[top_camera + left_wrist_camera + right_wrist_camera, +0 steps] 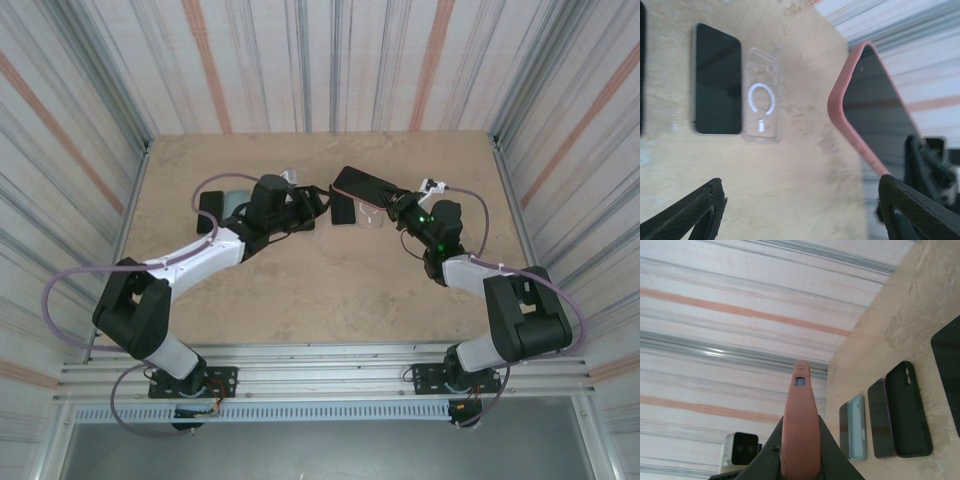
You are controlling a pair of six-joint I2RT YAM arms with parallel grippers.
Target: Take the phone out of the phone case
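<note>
**Two claws, one cased phone held clear of the counter**

We have the right claw (398, 205) clamped on one end of the dark glass-fronted phone (880, 105). The phone sits in its salmon-pink rubbery phone case (839, 112), raised above the pale stone-patterned counter (330, 290), just right of centre in the overhead view. The left claw (800, 200) is spread wide and holds nothing. Its textured black fingertips (700, 210) frame the bottom corners of its wrist view, with the cased phone up and to the right of them.

We judge the step in hand to be bringing the left claw onto the free end. To do it well, we would close on the case's rim at a corner rather than on the glass. Then we would peel that lip back while the right claw holds firm, not tug straight outward. The approach should also stay above the bare black slab phone (717, 80) and the clear plastic case with a white ring (762, 95), which lie side by side on the counter.

The right wrist view gives the case edge-on, so where the pads meet it is hidden. In the left wrist view the gripped end is lost behind blurred dark hardware. We cannot tell whether any corner has lifted yet. A dark slab (947, 370) at the right edge of the right wrist view is cut off.
</note>
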